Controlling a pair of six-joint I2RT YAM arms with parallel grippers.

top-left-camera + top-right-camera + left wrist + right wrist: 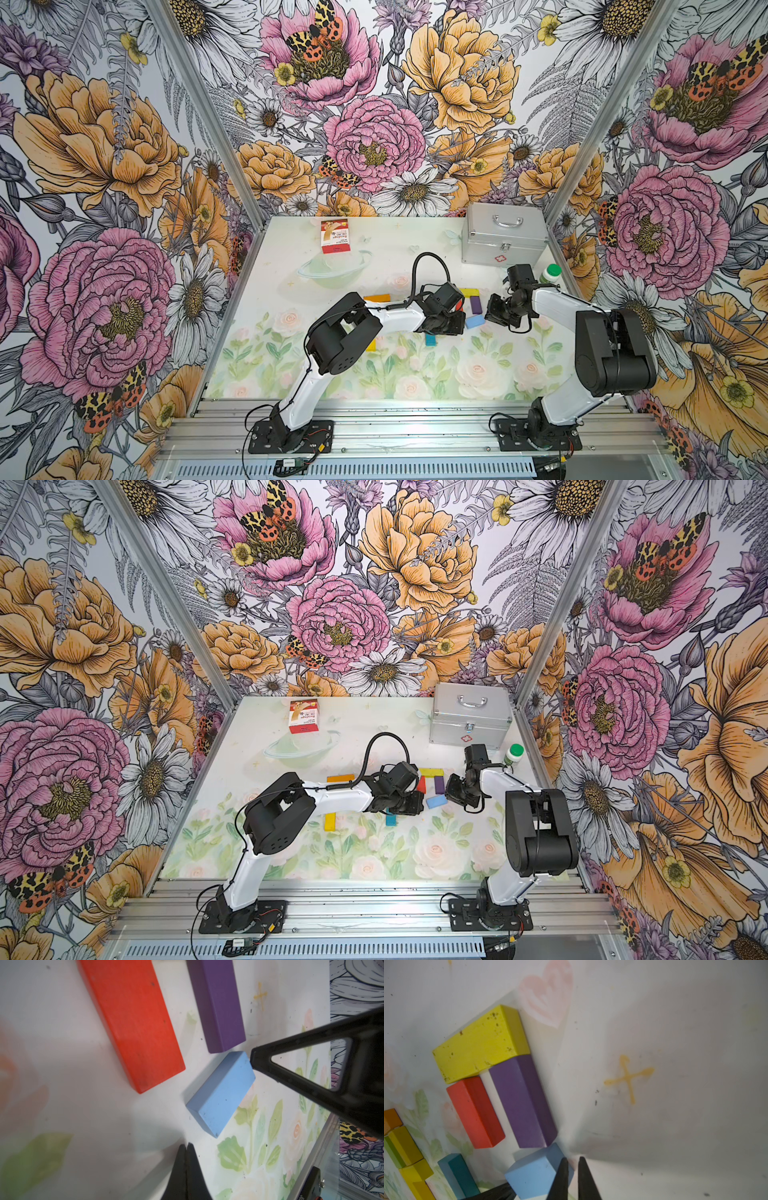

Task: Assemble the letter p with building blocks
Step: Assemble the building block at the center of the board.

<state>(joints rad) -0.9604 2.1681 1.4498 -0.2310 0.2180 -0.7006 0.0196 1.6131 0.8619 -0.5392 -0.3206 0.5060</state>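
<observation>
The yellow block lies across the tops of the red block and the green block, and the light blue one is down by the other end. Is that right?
Not quite. Beside the red block stands a purple block, not a green one. The right wrist view shows it: the yellow block lies across the ends of the red and purple blocks, and the light blue block is at the purple block's other end.

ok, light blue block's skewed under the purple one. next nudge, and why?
Probably push on with the right tool, swinging the light blue block square under the purple block. It lies slanted off the purple end, one corner near it, not spanning toward the red block. The right tool's tip sits at its end; the left tool is shut and clear.
</observation>
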